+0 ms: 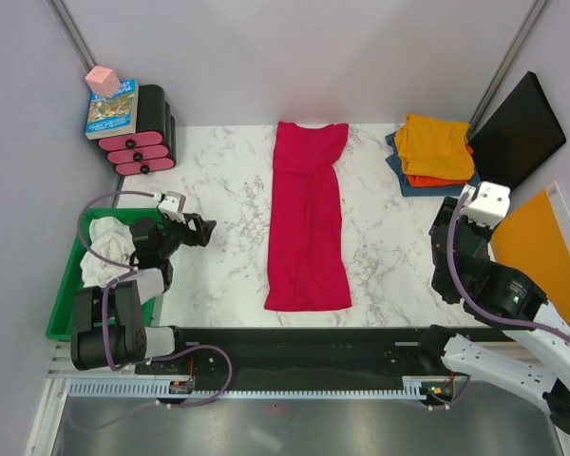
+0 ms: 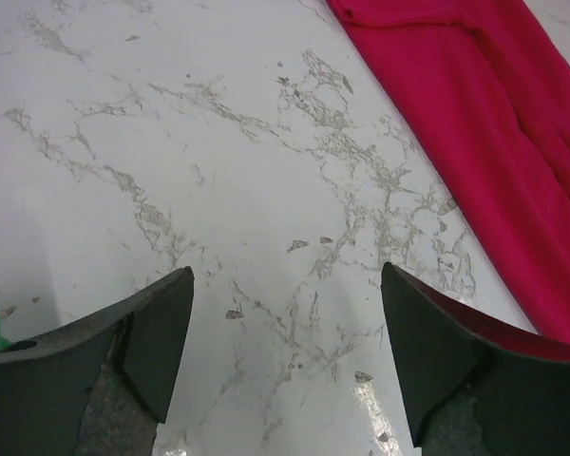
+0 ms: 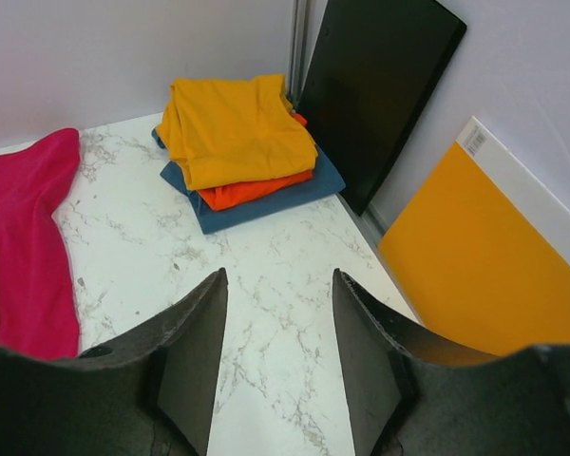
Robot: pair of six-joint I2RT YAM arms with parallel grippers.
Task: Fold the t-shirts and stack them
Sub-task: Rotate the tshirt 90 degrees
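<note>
A crimson-red t-shirt [image 1: 308, 223] lies folded into a long strip down the middle of the marble table [image 1: 218, 190]; its edge shows in the left wrist view [image 2: 513, 123] and the right wrist view [image 3: 19, 247]. At the back right sits a stack of folded t-shirts [image 1: 434, 152], yellow-orange on orange on blue [image 3: 237, 133]. A white t-shirt [image 1: 106, 249] is bunched in the green bin. My left gripper [image 1: 205, 228] stands open over bare marble left of the red shirt, holding nothing [image 2: 287, 280]. My right gripper [image 3: 278, 275] is open and empty, right of the red shirt.
A green bin [image 1: 68, 285] sits at the left edge. Pink-and-black stacked cases [image 1: 144, 133], a book and a pink cube stand at the back left. A black panel [image 1: 518, 128] leans at the back right, with a flat orange board [image 1: 541, 252] beside it.
</note>
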